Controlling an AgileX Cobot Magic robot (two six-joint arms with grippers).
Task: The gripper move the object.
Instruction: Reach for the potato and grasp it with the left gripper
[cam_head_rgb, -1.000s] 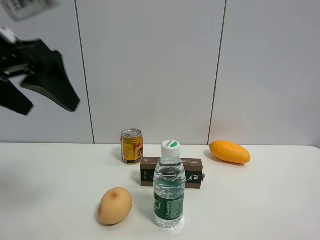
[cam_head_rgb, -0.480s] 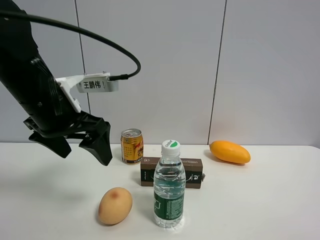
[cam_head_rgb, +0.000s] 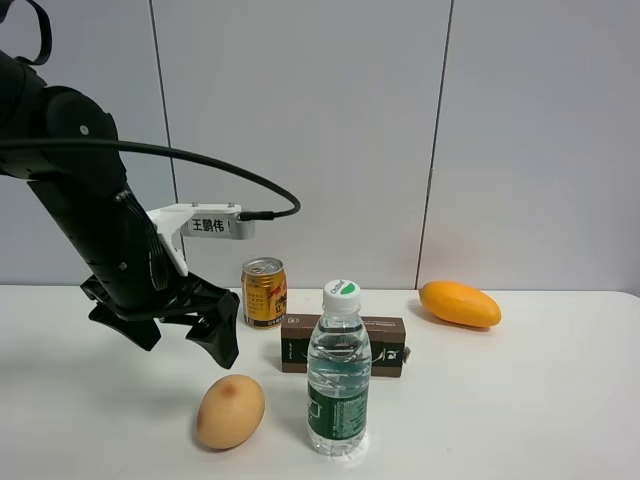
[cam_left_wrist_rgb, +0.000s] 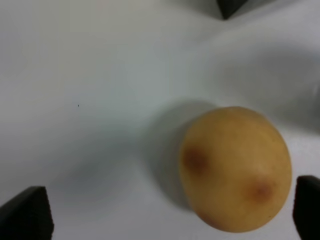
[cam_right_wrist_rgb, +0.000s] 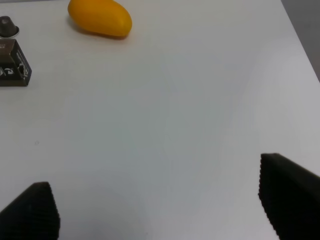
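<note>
The object, a pale peach-tan egg-shaped fruit (cam_head_rgb: 231, 411) with a reddish-brown blotch, lies on the white table at the front left. It also shows in the left wrist view (cam_left_wrist_rgb: 235, 167). My left gripper (cam_head_rgb: 185, 340) is open. It hangs just above and behind the fruit, to its left, not touching it. In the left wrist view the left gripper (cam_left_wrist_rgb: 167, 212) has its fingers wide apart, with the fruit near one finger. My right gripper (cam_right_wrist_rgb: 160, 205) is open and empty over bare table. It is out of the exterior view.
A water bottle (cam_head_rgb: 338, 375) stands right of the fruit. Behind it lie a dark brown box (cam_head_rgb: 345, 345) and a gold can (cam_head_rgb: 264, 292). An orange mango (cam_head_rgb: 459, 303) lies at the back right, also in the right wrist view (cam_right_wrist_rgb: 100, 17). A grey wall stands behind the table.
My left arm has swung down from the upper left towards the fruit, with its gripper staying open. The fruit and the other things have not moved.
</note>
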